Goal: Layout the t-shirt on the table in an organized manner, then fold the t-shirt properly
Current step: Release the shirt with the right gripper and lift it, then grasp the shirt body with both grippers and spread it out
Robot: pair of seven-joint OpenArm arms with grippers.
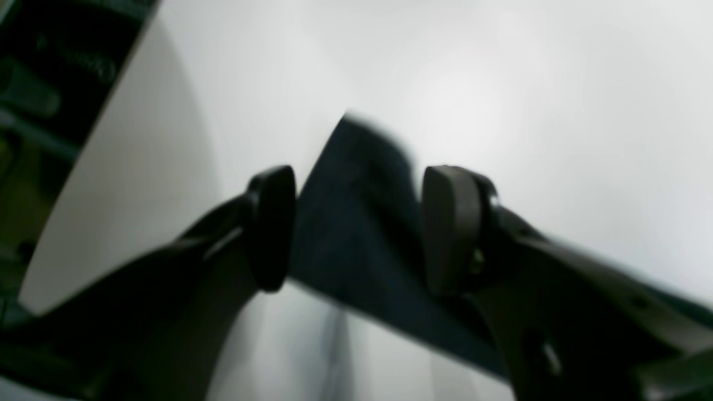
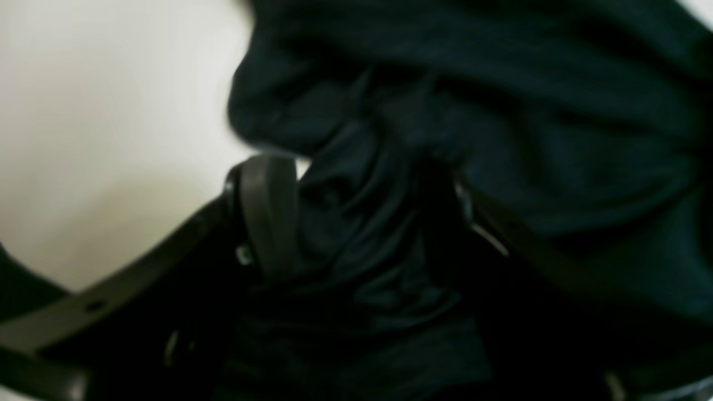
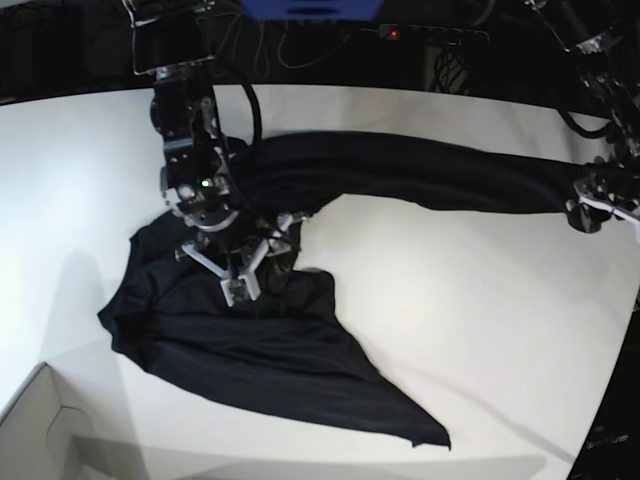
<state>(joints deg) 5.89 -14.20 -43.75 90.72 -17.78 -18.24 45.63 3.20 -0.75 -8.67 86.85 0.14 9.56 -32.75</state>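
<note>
The black t-shirt point(image 3: 270, 350) lies rumpled on the white table point(image 3: 450, 300), with one long sleeve stretched out to the right. My right gripper point(image 3: 238, 280) is above the bunched body of the shirt. In the right wrist view its jaws point(image 2: 356, 223) stand apart with folds of the t-shirt point(image 2: 501, 111) below them. My left gripper point(image 3: 590, 205) is at the far end of the sleeve. In the left wrist view it point(image 1: 362, 228) is open, and the pointed sleeve end point(image 1: 362, 161) lies on the table point(image 1: 501, 83) below the pads.
A pale box corner point(image 3: 40, 430) sits at the lower left of the base view. The table's curved edge point(image 1: 83, 167) runs beside my left gripper, with dark clutter beyond it. Cables hang behind the table's far edge.
</note>
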